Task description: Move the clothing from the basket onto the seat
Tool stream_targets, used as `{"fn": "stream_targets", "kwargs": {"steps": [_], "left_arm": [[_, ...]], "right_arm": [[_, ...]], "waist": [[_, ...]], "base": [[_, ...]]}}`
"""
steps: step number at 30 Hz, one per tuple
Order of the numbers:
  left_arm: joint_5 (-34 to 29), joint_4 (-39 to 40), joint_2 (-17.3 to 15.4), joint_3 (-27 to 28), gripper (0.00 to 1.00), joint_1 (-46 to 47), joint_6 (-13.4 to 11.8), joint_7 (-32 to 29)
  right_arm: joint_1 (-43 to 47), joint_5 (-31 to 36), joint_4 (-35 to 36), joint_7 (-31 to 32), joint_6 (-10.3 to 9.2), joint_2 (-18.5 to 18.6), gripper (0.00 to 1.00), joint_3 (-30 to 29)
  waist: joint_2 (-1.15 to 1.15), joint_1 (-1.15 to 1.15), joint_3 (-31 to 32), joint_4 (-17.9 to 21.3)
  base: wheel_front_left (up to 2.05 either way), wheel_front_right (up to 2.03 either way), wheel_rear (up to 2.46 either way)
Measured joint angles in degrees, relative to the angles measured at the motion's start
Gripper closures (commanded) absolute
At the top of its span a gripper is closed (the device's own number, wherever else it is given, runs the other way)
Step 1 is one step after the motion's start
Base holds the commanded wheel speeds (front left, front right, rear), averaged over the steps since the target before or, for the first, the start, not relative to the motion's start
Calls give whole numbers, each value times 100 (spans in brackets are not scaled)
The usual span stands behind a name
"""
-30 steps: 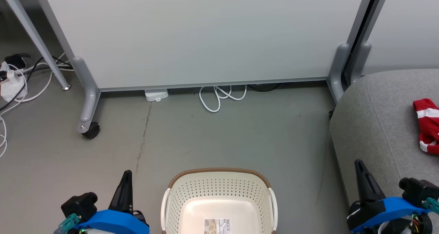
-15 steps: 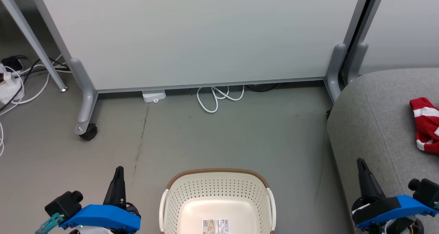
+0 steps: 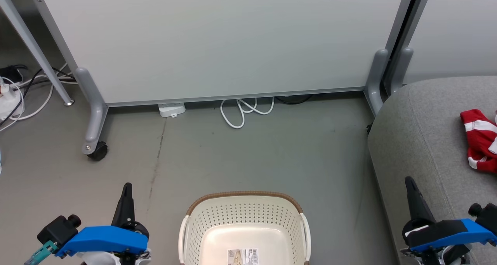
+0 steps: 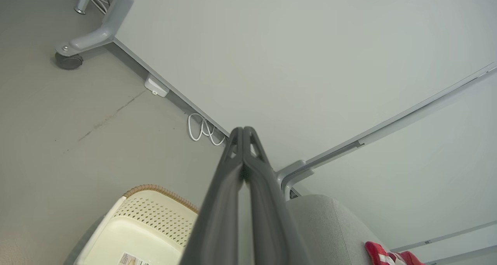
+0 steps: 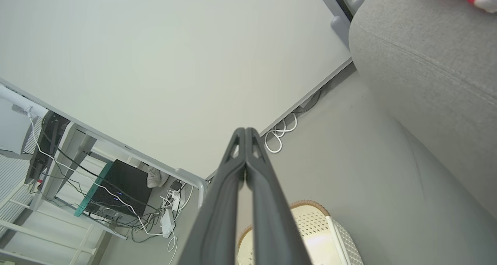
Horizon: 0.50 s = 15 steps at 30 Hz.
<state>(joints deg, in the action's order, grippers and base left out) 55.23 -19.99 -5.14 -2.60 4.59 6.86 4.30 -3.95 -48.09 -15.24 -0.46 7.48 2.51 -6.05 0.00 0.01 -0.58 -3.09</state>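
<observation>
Two grippers are hanging low at the near edge of my head view, one on each side of the basket (image 3: 242, 195). The left gripper (image 3: 126, 187) is pointing up over the grey floor (image 3: 271, 156) to the basket's left. In its wrist view I'm seeing its two dark fingers pressing together along their length, gripping nothing. The right gripper (image 3: 408, 181) is doing the same on the other side. Its fingers are lying flat against each other with nothing between them, and its tip is showing against the grey side of the seat (image 3: 419, 140).

The basket is sitting on the floor between the two arms, its near part running off the bottom of the view. Its brown rim is arching across the far side, and a barcode label (image 3: 242, 256) is showing on its cream bottom.

A strip of floor is separating the basket from the seat, which is filling the right side. The clothing (image 3: 479, 140) is lying crumpled on top of the seat, red with white stripes, well apart from the basket and running off the right edge.

Farther back, a pale partition panel (image 3: 233, 43) is standing on grey feet, one ending in a dark caster (image 3: 97, 151). A white cable (image 3: 244, 109) is looping on the floor at its base, just beside a small white box (image 3: 171, 109).
</observation>
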Motion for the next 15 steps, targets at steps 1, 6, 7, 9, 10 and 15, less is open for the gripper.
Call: {"fn": "stream_targets", "kwargs": {"steps": [1,6,7,9,10,15], "left_arm": [[58,11,5,12,100,1,-1,-19],[370,71,24,78,100,3,-9,-104],[425,83,26,96,100,4,-10,-124],[544,109,33,136,100,13,-12,-156],[604,122,37,154,100,21,-32,-178],[879,175,54,211,100,26,-35,-253]], "right_arm": [[-1,-76,1,16,0,1,100,0],[-41,-441,8,74,0,2,100,-5],[-46,-505,8,86,0,2,100,-5],[-48,-645,9,98,0,2,100,-7],[-49,-717,10,101,0,2,100,-8],[-62,-1049,13,158,0,3,100,-11]], "waist": [[0,0,1,4],[0,0,5,23],[0,0,5,26],[0,0,7,34],[0,0,8,38],[0,0,12,56]], "base": [[0,0,0],[0,0,0],[0,0,0],[0,0,0],[0,0,0],[0,0,0]]}}
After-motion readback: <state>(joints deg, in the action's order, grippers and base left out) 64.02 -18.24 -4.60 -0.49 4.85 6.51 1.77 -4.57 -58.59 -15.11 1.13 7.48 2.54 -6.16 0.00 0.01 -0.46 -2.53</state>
